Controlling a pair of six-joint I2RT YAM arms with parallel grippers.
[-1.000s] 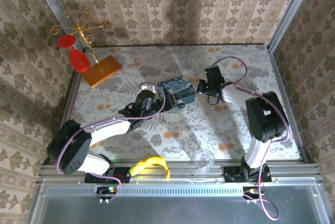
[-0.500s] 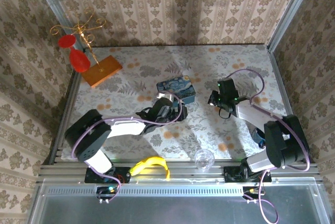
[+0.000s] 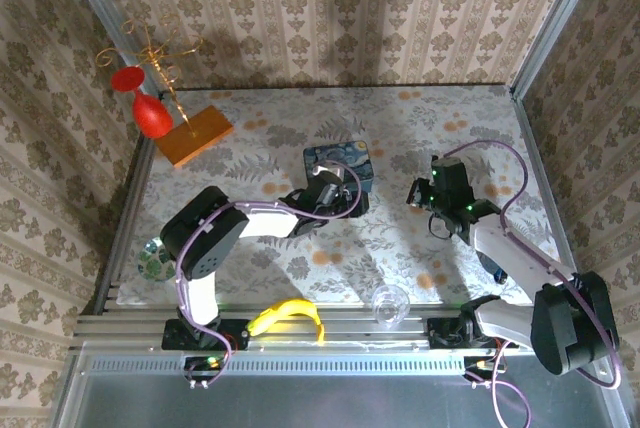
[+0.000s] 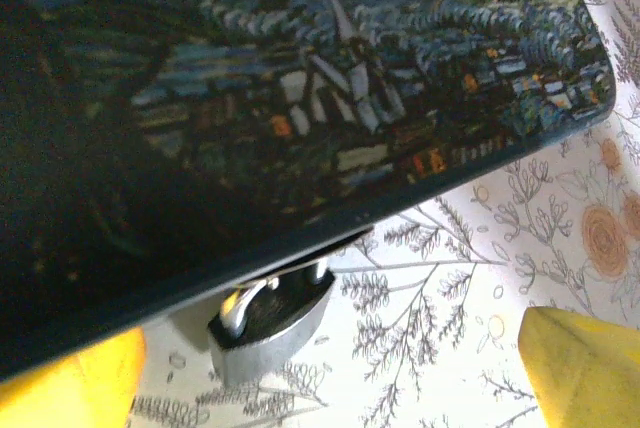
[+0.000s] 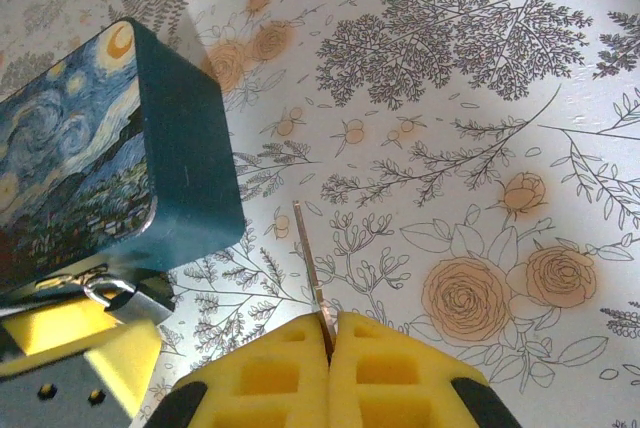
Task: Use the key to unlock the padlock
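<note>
The padlock (image 4: 270,318) is a small grey metal lock hanging by its shackle from the clasp on the front of the blue painted tin (image 4: 300,98). My left gripper (image 4: 320,388) is open, with one yellow finger (image 4: 70,383) on each side of the padlock and not touching it. From the right wrist, the padlock (image 5: 130,298) shows at the tin's (image 5: 90,168) near corner. My right gripper (image 5: 330,333) is shut on the key (image 5: 312,258), whose thin blade points at the tin. From above, the left gripper (image 3: 340,198) sits in front of the tin (image 3: 337,165) and the right gripper (image 3: 420,193) is to its right.
A wooden block with a gold stand (image 3: 195,133) and a red glass (image 3: 150,113) stands at the back left. A banana (image 3: 285,316) and a clear glass (image 3: 390,303) lie at the near edge. A shiny disc (image 3: 155,260) sits at the left edge.
My left gripper has slid right to the tin's front edge, by the padlock. The right gripper has drawn back from the tin, nearer and to the right, still holding the key.
</note>
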